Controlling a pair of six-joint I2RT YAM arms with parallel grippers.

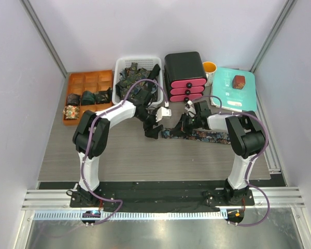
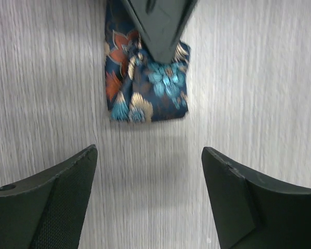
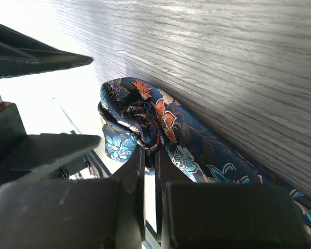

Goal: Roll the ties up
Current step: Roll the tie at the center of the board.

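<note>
Soft, even light fills the overhead view, with glare on the near metal rail [image 1: 160, 215]. The left wrist view is smeared, perhaps by motion; the right's burns out white.

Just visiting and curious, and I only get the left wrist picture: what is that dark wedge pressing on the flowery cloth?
Observer: That is the right tool, shut on the folded end of a necktie.
Operator: Is there more of it than this patch?
Observer: Yes, from above it runs as a long strip rightward across the table.
Operator: Any others?
Observer: A white basket at the back holds a heap of loose ties.
</note>
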